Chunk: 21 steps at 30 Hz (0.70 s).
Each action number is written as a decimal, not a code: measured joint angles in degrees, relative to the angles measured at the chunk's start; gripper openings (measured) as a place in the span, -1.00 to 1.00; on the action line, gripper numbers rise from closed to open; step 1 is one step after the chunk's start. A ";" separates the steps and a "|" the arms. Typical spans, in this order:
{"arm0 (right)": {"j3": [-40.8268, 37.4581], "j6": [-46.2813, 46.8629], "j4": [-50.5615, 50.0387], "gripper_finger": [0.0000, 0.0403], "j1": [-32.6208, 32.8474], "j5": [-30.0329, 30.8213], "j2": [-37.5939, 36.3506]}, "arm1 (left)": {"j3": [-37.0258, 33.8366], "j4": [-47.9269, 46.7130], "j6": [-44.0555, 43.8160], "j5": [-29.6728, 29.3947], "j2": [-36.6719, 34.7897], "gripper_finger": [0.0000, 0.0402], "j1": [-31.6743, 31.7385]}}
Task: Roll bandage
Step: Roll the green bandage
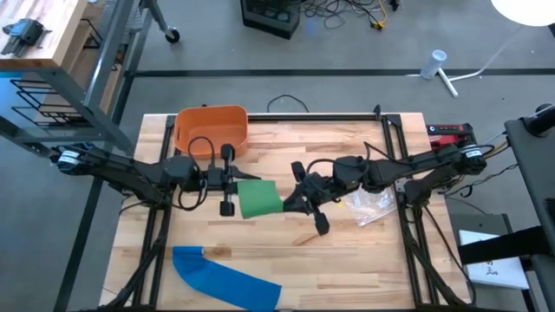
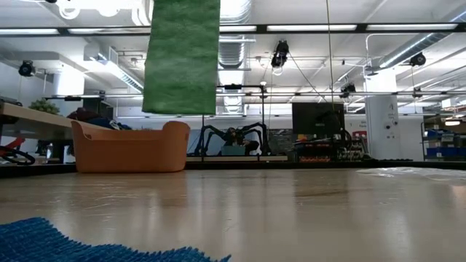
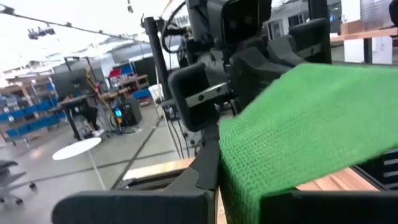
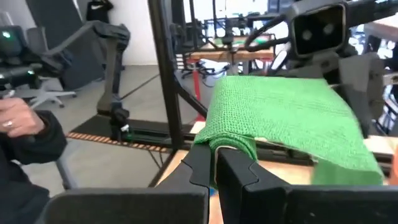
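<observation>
Wooden bench (image 1: pixel 347 260) with two robot arms holding one green bandage (image 1: pixel 258 198) between them above its middle.

Left gripper (image 1: pixel 230 184) is closed on one end of the green bandage and right gripper (image 1: pixel 295 201) is clamped tight on the other, so the cloth hangs clear of the bench. One blue bandage (image 1: pixel 224 277) lies flat by the near edge. One orange bin (image 1: pixel 211 128) sits at the far edge. One clear plastic bag (image 1: pixel 371 205) lies towards the right edge.
</observation>
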 joint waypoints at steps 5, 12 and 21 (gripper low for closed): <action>0.00 0.14 4.59 -0.99 1.02 -0.08 0.00 | 0.00 1.06 0.21 -0.07 1.65 -1.00 0.01; 0.00 6.36 5.05 -0.99 1.96 -0.14 -0.02 | 0.07 7.65 0.88 -0.11 4.99 -1.00 0.02; 1.47 5.43 3.42 -0.99 1.21 0.56 4.87 | 0.13 11.32 3.85 -0.28 4.20 -1.00 0.07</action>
